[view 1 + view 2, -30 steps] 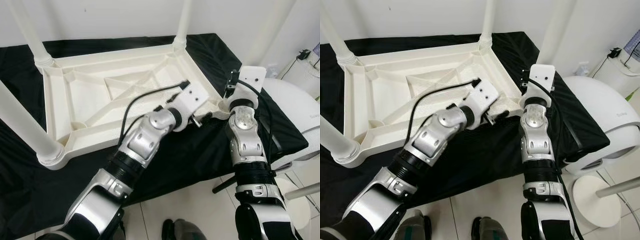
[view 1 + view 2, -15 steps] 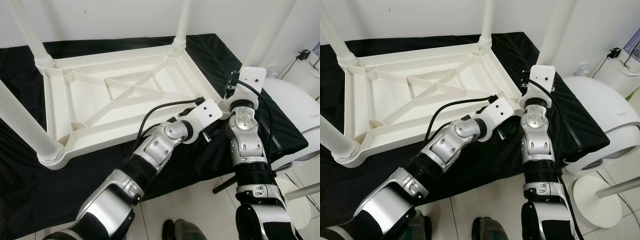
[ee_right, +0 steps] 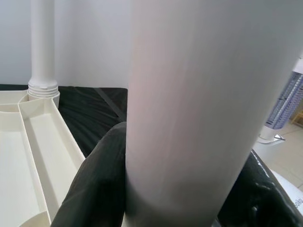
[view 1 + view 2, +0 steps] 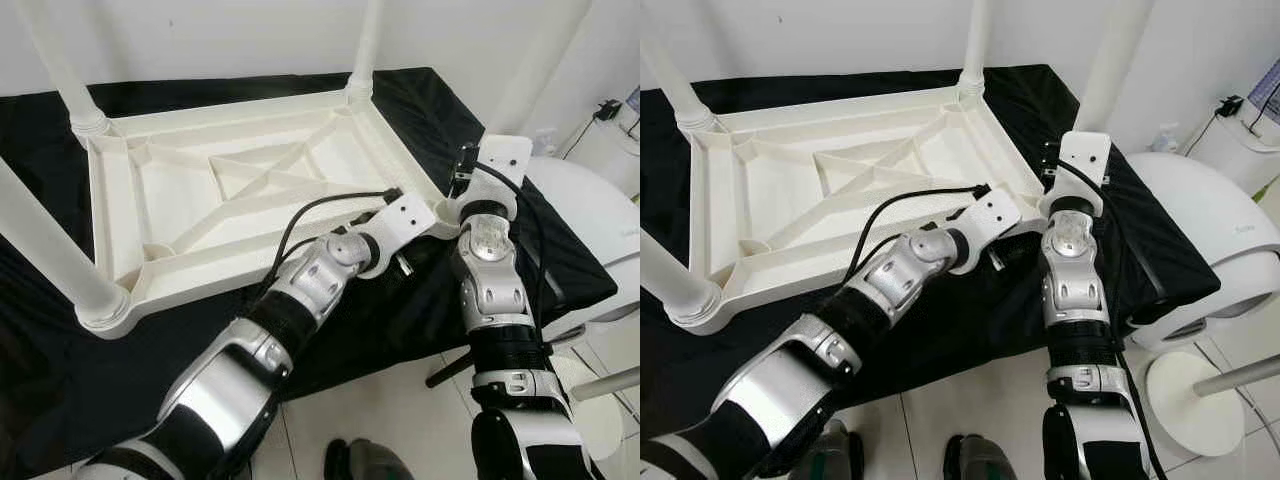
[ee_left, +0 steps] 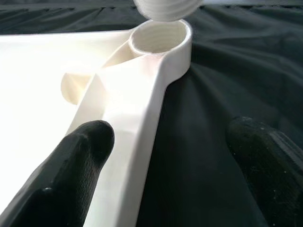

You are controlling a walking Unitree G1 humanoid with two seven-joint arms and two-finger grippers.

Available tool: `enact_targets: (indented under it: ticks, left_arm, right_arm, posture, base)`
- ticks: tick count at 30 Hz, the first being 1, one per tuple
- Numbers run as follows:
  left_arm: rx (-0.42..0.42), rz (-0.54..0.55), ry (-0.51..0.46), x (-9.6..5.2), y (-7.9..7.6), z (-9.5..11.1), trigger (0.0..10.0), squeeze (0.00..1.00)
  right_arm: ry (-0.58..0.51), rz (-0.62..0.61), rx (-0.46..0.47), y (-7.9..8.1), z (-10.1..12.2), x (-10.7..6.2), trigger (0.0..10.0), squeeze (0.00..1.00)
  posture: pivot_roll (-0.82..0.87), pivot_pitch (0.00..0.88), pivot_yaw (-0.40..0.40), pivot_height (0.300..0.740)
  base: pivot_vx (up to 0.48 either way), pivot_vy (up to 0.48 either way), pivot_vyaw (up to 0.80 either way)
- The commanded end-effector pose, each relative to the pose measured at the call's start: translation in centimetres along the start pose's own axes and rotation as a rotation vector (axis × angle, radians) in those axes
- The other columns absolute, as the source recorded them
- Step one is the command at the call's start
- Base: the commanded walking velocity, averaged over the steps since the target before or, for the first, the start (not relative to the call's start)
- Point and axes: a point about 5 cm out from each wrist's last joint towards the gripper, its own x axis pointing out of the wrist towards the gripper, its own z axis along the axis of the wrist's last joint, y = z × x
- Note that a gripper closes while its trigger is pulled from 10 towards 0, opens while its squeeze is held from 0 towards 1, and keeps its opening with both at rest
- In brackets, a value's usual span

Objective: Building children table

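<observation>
The white table top (image 4: 240, 190) lies upside down on the black cloth (image 4: 380, 310) with three legs already standing in its corners, and the fourth leg (image 4: 1118, 55) is held upright, long axis vertical, in the right gripper (image 3: 189, 189), whose fingers are closed around it directly over the empty socket (image 5: 158, 38) at the top's near right corner. The left gripper (image 5: 165, 165) is spread wide astride the top's rim just short of that socket, gripping nothing. The leg's threaded end just above the socket mouth is given by the left wrist view, whereas the head views have that corner covered by the arms.
</observation>
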Motion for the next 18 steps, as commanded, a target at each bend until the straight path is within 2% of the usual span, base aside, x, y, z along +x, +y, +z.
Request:
enact_targets:
  ticks: [1, 13, 14, 15, 16, 17, 18]
  left_arm:
    - [-0.012, 0.092, -0.018, 1.1, -1.2, 1.4, 10.0, 0.0]
    - [-0.044, 0.1, 0.079, 1.7, -1.0, 0.4, 9.9, 0.0]
    - [-0.045, 0.099, 0.081, 1.7, -1.0, 0.3, 7.6, 0.0]
    - [-0.044, 0.099, 0.081, 1.7, -1.0, 0.3, 3.4, 0.0]
    - [-0.042, 0.102, 0.075, 1.8, -0.9, 0.3, 2.2, 0.0]
    - [-0.042, 0.102, 0.075, 1.8, -0.9, 0.3, 2.2, 0.0]
    - [-0.04, 0.093, 0.062, 1.8, -0.9, 0.4, 0.0, 0.0]
  right_arm:
    - [0.008, -0.022, 0.003, -0.4, -0.2, -0.2, 10.0, 0.0]
    - [0.015, -0.039, 0.005, -0.6, -0.2, -0.3, 10.0, 0.0]
    - [0.015, -0.04, 0.004, -0.6, -0.2, -0.3, 10.0, 0.0]
    - [0.015, -0.041, 0.003, -0.6, -0.2, -0.3, 10.0, 0.0]
    - [0.016, -0.042, 0.002, -0.6, -0.2, -0.3, 10.0, 0.0]
    - [0.016, -0.042, 0.002, -0.6, -0.2, -0.3, 10.0, 0.0]
    - [0.016, -0.043, 0.001, -0.6, -0.2, -0.3, 10.0, 0.0]
  posture:
    - [0.0, 0.072, -0.038, 0.74]
    - [0.0, 0.088, -0.029, 0.74]
    - [-0.01, 0.09, -0.028, 0.74]
    - [-0.01, 0.091, -0.028, 0.74]
    - [-0.01, 0.092, -0.029, 0.74]
    - [-0.01, 0.092, -0.029, 0.74]
    - [-0.01, 0.093, -0.029, 0.74]
  base:
    - [0.0, 0.0, 0.0]
    - [0.0, 0.0, 0.0]
    - [0.0, 0.0, 0.0]
    - [0.0, 0.0, 0.0]
    - [0.0, 0.0, 0.0]
    - [0.0, 0.0, 0.0]
    - [0.0, 0.0, 0.0]
